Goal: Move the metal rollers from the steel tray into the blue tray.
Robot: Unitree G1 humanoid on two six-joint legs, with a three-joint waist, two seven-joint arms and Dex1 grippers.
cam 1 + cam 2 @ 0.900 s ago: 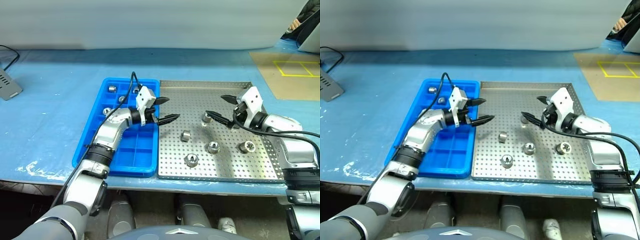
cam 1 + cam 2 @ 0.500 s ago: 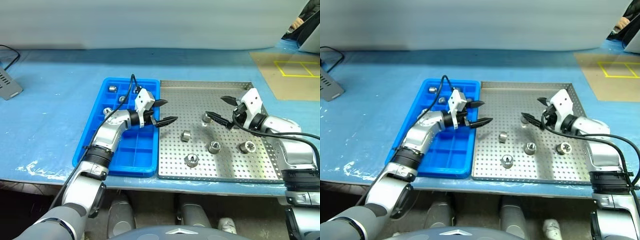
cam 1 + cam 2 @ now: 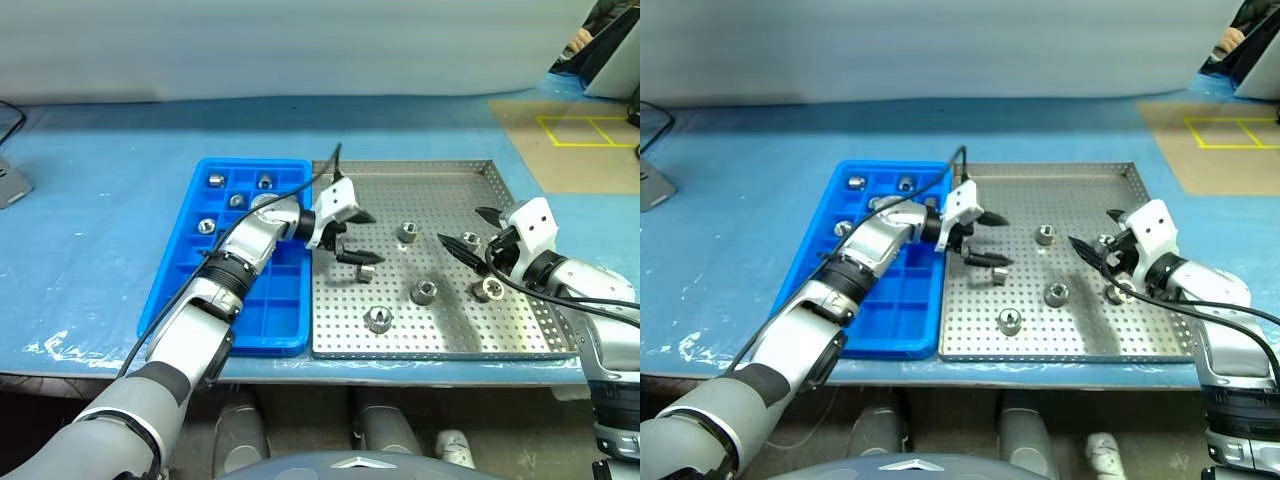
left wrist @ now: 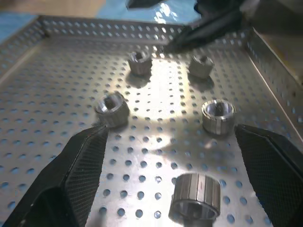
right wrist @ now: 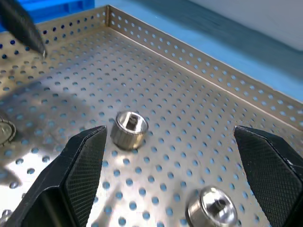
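Blue tray (image 3: pixel 172 290) adjoins steel tray (image 3: pixel 440 335); rollers (image 3: pixel 424 292) scattered.

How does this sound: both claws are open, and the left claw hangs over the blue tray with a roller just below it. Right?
Not quite. The left claw hangs over the steel tray, not the blue tray. The rest stands: it and the right claw are both open, and a roller lies just below the left one. The left eye view shows it.
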